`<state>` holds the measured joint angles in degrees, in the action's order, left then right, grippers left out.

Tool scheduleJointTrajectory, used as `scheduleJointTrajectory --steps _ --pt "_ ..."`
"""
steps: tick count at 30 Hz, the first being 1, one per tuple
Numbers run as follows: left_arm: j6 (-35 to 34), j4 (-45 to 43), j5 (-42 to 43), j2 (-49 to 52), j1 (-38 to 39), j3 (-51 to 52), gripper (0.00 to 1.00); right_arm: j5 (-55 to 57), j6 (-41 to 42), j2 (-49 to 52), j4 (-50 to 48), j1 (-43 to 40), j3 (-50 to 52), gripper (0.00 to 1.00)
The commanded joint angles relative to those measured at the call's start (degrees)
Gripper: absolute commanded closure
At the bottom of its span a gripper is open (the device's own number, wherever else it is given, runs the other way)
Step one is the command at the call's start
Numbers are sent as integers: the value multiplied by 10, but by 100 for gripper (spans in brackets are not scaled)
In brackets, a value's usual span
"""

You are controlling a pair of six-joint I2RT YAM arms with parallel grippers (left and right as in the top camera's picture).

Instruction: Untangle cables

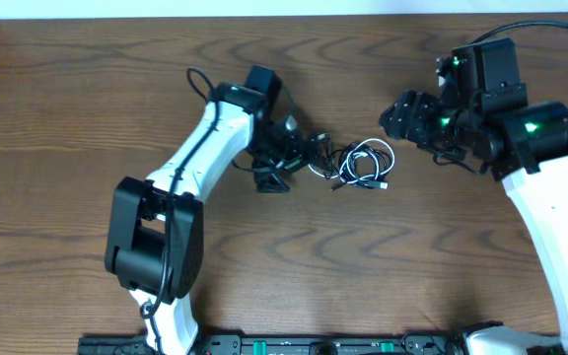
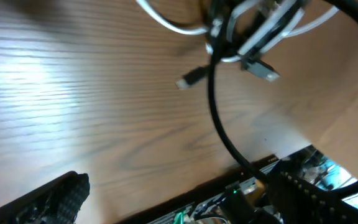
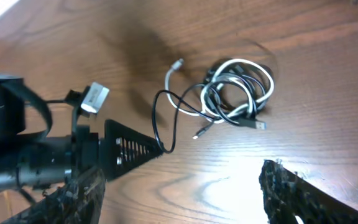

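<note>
Seen from overhead, the cables (image 1: pixel 363 163) right of frame centre are too small to separate strand by strand, and the left gripper (image 1: pixel 282 168) beside them lies under its own wrist, so its fingertips and any hold on them are hidden. The left wrist view shows the cables blurred and cut by the top edge. The right gripper (image 3: pixel 182 171) has both fingers cut by the bottom edge of its own view.

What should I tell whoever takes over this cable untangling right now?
Left gripper: fingers open, low beside the cables. One black strand reaches a finger; whether it is hooked is unclear.
Right gripper: fingers open, empty, apart from the bundle.
Done: that one strand lies partly out of the knot.
Left to do: the white cable and the black ones are looped together; separate all three.
</note>
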<state>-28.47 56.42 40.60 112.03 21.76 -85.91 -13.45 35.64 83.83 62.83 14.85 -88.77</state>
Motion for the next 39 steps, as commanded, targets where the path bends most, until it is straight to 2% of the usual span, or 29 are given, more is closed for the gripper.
scheduleJointTrajectory --steps 1,4,7,11,14,16,19,22,24,30,32,34,35,37,39 --pt "19 -7 9 5 18 2 2 6 -27 20 9 3 -3 23" --pt "21 -6 18 5 10 2 2 -17 -61 37 17 3 -3 18" --pt "67 -7 107 3 -15 -2 2 -36 -94 52 33 3 -3 12" --pt "176 -6 252 2 -54 -9 2 -36 -104 69 43 3 -3 6" --pt "188 -2 264 2 -66 -8 2 -37 -104 78 39 3 -3 4" --pt "188 -2 257 2 -61 -8 2 -40 -101 82 32 3 -3 1" --pt "178 -6 189 2 -42 -8 2 -41 -95 84 25 3 -3 1" --pt "113 -14 60 3 -16 -8 2 -41 -95 84 22 3 -3 1" --pt "66 -30 3 3 4 -8 2 -41 -95 84 22 3 -3 1" --pt "50 -92 -16 3 47 -8 3 -40 -110 84 38 2 -3 1" --pt "47 -98 -28 3 50 -8 28 -40 -122 84 43 2 -3 1" --pt "41 -97 -45 3 50 -8 47 -40 -122 84 43 2 -3 1" --pt "41 -96 -52 3 50 -8 55 -40 -122 84 43 2 -3 1" --pt "41 -96 -57 3 50 -8 62 -40 -122 84 43 2 -3 1" --pt "40 -96 -57 3 50 -8 75 -40 -122 84 43 2 -3 1"
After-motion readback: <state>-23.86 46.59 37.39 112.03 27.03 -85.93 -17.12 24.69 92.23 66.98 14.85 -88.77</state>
